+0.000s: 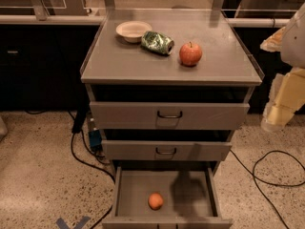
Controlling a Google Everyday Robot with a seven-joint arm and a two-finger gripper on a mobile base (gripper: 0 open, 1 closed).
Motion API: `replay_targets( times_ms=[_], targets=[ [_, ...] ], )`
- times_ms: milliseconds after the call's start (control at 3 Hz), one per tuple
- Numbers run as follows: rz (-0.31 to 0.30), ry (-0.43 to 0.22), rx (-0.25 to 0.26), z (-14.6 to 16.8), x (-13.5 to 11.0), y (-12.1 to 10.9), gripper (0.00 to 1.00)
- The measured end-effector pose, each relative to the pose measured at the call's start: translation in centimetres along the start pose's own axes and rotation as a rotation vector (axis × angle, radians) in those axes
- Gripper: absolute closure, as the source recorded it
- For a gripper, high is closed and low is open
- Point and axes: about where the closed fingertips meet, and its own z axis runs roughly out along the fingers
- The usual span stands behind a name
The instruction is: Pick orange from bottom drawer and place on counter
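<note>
The orange (pixel 155 201) lies on the grey floor of the bottom drawer (pixel 190 194), which is pulled open, slightly left of its middle and near the front. The counter (pixel 143 61) is the flat grey top of the cabinet. My gripper (pixel 279 106) hangs at the right edge of the view, beside the cabinet above the height of the counter. It is well above and to the right of the orange and touches nothing.
On the counter stand a white bowl (pixel 133 30), a crushed green can (pixel 157 42) on its side and a red apple (pixel 190 54). The two upper drawers (pixel 169 115) are partly pulled out. Black cables (pixel 267 171) lie on the floor on both sides.
</note>
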Motion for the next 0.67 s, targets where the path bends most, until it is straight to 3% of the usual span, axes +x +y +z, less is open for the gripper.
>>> replay_targets(
  times_ms=[667],
  targets=[
    [-0.017, -0.002, 0.008, 0.99, -0.13, 0.74, 0.00]
  ],
)
